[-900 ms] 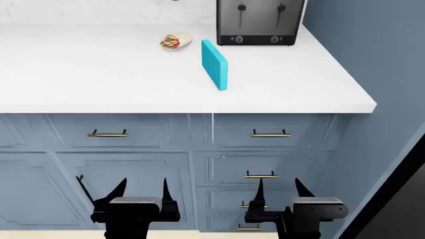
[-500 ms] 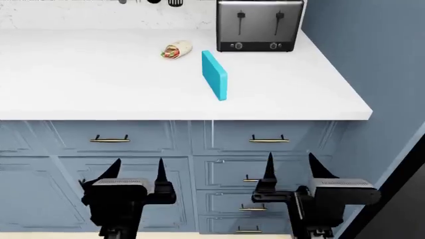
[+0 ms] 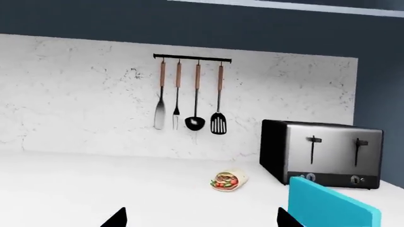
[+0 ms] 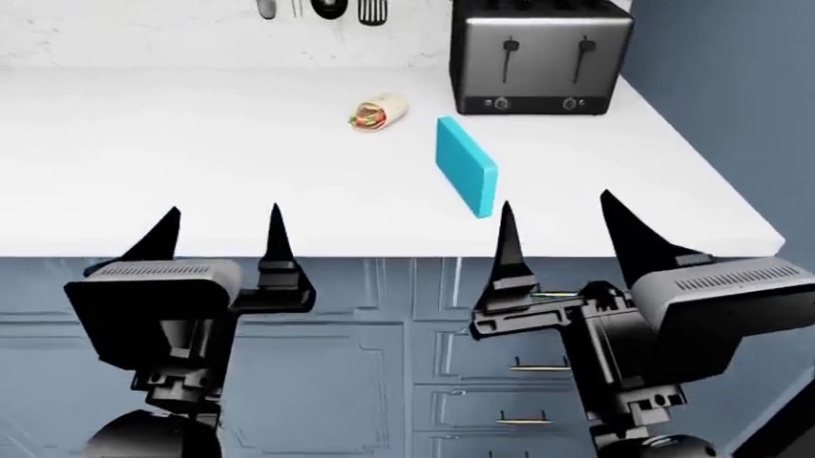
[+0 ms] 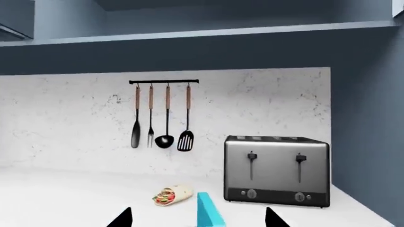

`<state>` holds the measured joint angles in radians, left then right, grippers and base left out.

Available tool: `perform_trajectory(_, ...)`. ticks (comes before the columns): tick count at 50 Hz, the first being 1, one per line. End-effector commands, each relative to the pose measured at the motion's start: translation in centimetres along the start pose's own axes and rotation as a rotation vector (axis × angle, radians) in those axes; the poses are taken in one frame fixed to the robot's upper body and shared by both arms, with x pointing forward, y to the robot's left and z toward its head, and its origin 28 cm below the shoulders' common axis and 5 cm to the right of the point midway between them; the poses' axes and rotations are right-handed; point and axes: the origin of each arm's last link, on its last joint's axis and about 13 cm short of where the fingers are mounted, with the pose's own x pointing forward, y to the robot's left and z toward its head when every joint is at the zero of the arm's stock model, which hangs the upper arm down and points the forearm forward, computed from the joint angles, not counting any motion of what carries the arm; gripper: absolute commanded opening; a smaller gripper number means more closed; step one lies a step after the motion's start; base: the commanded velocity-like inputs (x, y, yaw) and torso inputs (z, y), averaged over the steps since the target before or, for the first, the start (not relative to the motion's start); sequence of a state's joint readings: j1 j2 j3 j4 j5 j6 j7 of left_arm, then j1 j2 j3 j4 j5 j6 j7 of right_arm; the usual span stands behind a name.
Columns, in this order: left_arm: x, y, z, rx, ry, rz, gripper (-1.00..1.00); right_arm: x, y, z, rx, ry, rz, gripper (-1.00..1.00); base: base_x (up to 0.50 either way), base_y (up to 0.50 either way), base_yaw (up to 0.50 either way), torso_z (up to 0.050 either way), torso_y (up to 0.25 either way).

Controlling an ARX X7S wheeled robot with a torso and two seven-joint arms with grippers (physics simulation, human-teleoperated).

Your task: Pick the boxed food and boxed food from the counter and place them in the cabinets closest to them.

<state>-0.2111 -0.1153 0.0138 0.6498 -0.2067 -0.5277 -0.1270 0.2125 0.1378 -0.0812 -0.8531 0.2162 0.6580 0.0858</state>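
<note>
1. White counter (image 4: 191, 162) ahead, marble backsplash (image 5: 75, 123), toaster (image 4: 541, 55) at the back right.
2. Cyan boxed food (image 4: 465, 165) stands on edge before the toaster, long axis running front to back.
3. My left gripper (image 4: 219, 234) and right gripper (image 4: 560, 229) both spread, empty.

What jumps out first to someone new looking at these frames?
The cyan box standing on edge on the white counter, between the cut wrap and the toaster. Then the two black grippers, left and right, both open at the counter's front edge. Utensils hang on the marble backsplash.
</note>
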Motion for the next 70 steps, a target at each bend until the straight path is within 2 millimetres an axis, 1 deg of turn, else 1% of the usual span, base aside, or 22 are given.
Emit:
perform_trajectory(1,0.2,-0.1,1.3,0.034,-0.046,0.042,1.0,-0.2,0.4,0.9,-0.019,-0.027,0.033,1.0,0.34,0.43,0.0,0.0,0.0)
perform_trajectory(8,0.1,-0.2,1.4,0.014,-0.029,0.008,1.0,-0.5,0.6,1.2,-0.053,-0.065,0.051,1.0,0.45,0.24,0.0,0.0,0.0)
perform_trajectory(17,0.0,-0.4,1.3,0.012,-0.017,-0.007,1.0,-0.8,0.5,1.5,-0.029,-0.102,0.065,1.0,0.5,0.0,0.0,0.0,0.0)
perform_trajectory(23,0.0,-0.4,1.3,0.004,-0.011,-0.012,1.0,-0.7,0.6,1.4,-0.012,-0.094,0.08,1.0,0.5,0.0,0.0,0.0,0.0)
perform_trajectory(28,0.0,-0.4,1.3,0.0,-0.007,-0.017,1.0,-0.4,0.4,1.1,0.018,-0.019,0.06,1.0,0.5,0.0,0.0,0.0,0.0)
perform_trajectory(34,0.0,-0.4,1.2,-0.002,-0.002,-0.02,1.0,0.6,-0.2,-0.3,-0.036,0.183,-0.031,1.0,0.08,0.0,0.0,0.0,0.003)
perform_trajectory(38,0.0,-0.4,1.2,-0.002,0.0,-0.022,1.0,0.9,-0.4,-1.1,-0.068,0.245,-0.072,1.0,0.0,0.0,0.0,0.0,0.0)
perform_trajectory(42,-0.1,-0.5,1.2,-0.003,0.002,-0.026,1.0,1.3,-0.7,-1.8,-0.06,0.295,-0.096,1.0,0.0,0.0,0.0,0.0,0.0)
perform_trajectory(53,-0.1,-0.5,1.1,-0.002,0.005,-0.029,1.0,1.6,-0.9,-3.0,-0.038,0.371,-0.086,1.0,0.0,0.0,0.0,0.0,0.0)
perform_trajectory(70,-0.2,-0.6,1.0,0.0,0.009,-0.035,1.0,2.1,-1.2,-4.7,-0.015,0.443,-0.075,1.0,0.0,0.0,0.0,0.0,0.0)
